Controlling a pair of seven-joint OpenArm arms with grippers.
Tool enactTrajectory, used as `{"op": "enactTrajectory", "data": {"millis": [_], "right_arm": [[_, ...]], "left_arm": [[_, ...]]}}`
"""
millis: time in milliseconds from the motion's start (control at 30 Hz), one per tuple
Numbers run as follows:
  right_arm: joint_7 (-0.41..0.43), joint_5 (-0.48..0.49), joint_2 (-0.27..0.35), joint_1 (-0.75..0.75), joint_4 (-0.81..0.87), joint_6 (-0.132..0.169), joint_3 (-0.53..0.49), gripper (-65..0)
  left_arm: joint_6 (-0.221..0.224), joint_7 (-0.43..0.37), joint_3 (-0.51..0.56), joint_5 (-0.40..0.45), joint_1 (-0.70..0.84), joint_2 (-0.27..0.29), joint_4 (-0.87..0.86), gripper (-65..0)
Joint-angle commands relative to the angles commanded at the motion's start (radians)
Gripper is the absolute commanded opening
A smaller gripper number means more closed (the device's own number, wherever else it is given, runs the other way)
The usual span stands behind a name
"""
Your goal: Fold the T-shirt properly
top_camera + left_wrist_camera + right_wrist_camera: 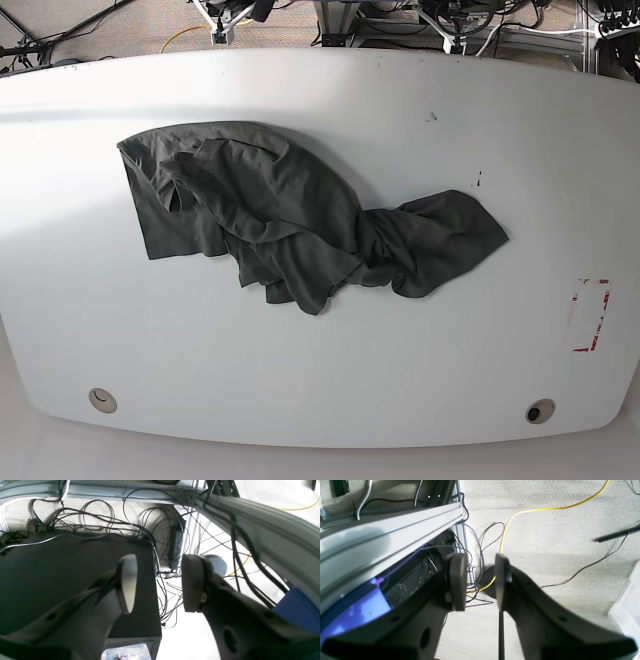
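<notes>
Lying crumpled on a white table (pixel 320 370), one dark grey T-shirt (pixel 290 215), spread from the upper left toward the centre right, bunched and twisted in the middle, with one flatter panel at the left edge and another lobe at the right. Thin, wrinkly fabric, no print showing. Marked near the right edge with a small red rectangle (pixel 589 315); two round holes (pixel 101 399) near the front edge, one at each side. Beyond the far edge, beige carpet and tangled cables (pixel 450 20).

Seen from the left wrist camera, left gripper (pixel 158 582) held wide open and holding nothing, above a black box (pixel 62 575), a heap of black cables (pixel 160 545) and a silver frame rail (pixel 262 530). Seen from the right wrist camera, right gripper (pixel 478 580) also parted and empty, over beige carpet (pixel 557 542) crossed by one yellow cable (pixel 532 510), beside a silver frame rail (pixel 382 532). Neither gripper near the shirt.
</notes>
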Motion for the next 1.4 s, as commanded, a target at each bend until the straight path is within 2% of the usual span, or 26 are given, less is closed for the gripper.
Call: {"op": "enactTrajectory", "data": {"millis": [100,567,700,767,867,967,1067,1233,1333,1400], "right_arm": [[-0.004,0.006,0.006,0.043,-0.011,0.002,-0.007,-47.6],[-0.003,0.006,0.009,0.030,-0.005,0.002,-0.006,-47.7],[-0.003,0.008,0.000,-0.059,0.164,0.002,-0.006,-47.7],[-0.012,0.008,-0.028,-0.115,0.274,0.002,-0.006,-47.7],[-0.064,0.014,-0.032,-0.168,0.377,0.002,-0.006,-47.7],[-0.105,0.017,-0.048,-0.221,0.467,0.004,-0.006,-47.7],[-0.110,0.017,-0.069,-0.286,0.555,0.004,-0.004,-47.7],[-0.110,0.017,-0.111,-0.412,0.691,0.004,0.004,-47.7],[-0.110,0.018,-0.120,-0.470,0.764,0.004,0.004,-47.7],[-0.110,0.018,-0.131,-0.511,0.808,0.004,0.002,-47.7]], "left_arm": [[-0.003,-0.003,0.002,-0.008,0.000,0.006,0.013,-39.0],[-0.005,-0.006,-0.002,-0.013,0.004,0.006,0.013,-39.0],[-0.008,-0.066,-0.004,-0.014,0.038,0.006,0.014,-39.2],[-0.008,-0.083,-0.004,-0.014,0.061,0.003,0.022,-39.2],[-0.008,-0.081,-0.004,-0.014,0.096,0.002,0.111,-39.2],[-0.008,-0.078,-0.004,-0.011,0.202,-0.003,0.267,-39.2],[-0.008,-0.069,-0.004,-0.008,0.306,-0.029,0.447,-39.2],[-0.008,0.032,-0.006,-0.014,0.474,-0.058,0.738,-39.2],[-0.008,0.042,-0.006,-0.013,0.561,-0.063,0.881,-39.2],[-0.008,0.042,-0.006,-0.014,0.619,-0.086,0.965,-39.2]]}}
